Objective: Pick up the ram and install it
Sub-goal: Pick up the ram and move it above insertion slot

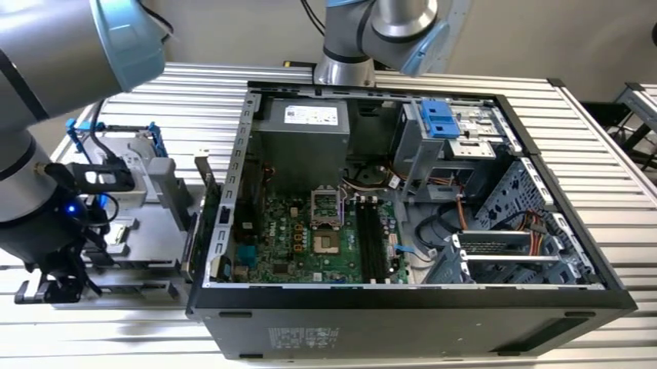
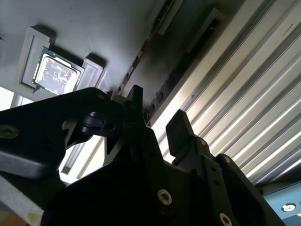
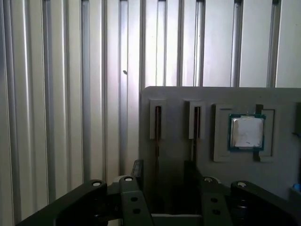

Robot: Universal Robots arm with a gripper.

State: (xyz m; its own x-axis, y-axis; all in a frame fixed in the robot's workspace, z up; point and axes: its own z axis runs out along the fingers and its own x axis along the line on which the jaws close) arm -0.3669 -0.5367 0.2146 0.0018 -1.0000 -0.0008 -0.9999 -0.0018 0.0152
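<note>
We found the end effector (image 3: 163, 165) open and empty. The ram (image 3: 157, 123) stood on edge in its grey holder (image 3: 178, 99) just ahead, long axis seemingly aligned with the finger gap.

Exterior view high, wide over computer case (image 1: 411, 296); both wrist views close, sharing processor (image 3: 246, 132) (image 2: 57, 75)

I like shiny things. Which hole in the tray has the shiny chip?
The wide square pocket holds the chip; the other two are narrow slots.

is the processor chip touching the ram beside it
Apart. The first wrist view shows bare grey tray between the ram and the processor chip.
</note>
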